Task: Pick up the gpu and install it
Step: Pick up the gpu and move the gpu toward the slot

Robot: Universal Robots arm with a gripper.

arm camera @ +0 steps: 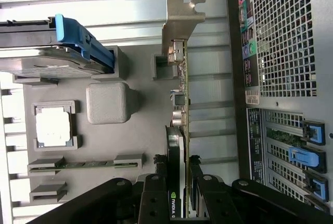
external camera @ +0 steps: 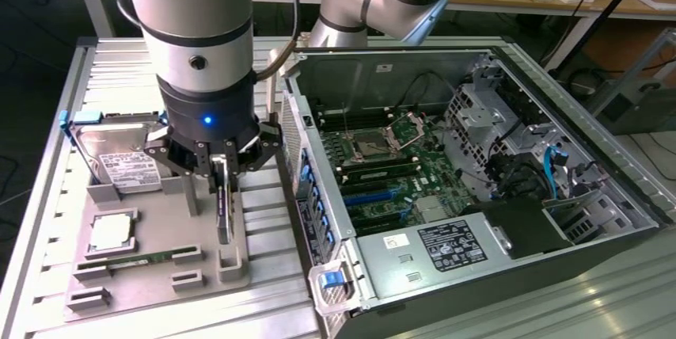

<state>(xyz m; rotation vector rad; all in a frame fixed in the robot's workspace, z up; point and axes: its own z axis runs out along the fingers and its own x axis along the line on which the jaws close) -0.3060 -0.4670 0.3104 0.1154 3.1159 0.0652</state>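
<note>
The gripper (external camera: 222, 166) seemingly pinches the upright gpu (external camera: 223, 216); the wrist view reveals its silver bracket (arm camera: 180, 18).

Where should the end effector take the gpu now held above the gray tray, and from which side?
Pinch the gpu across its two flat faces at the upper long edge, coming straight down from above. It is held on edge above the gray tray's empty slots, and the faces suit the end effector, which is closed on it there.
</note>
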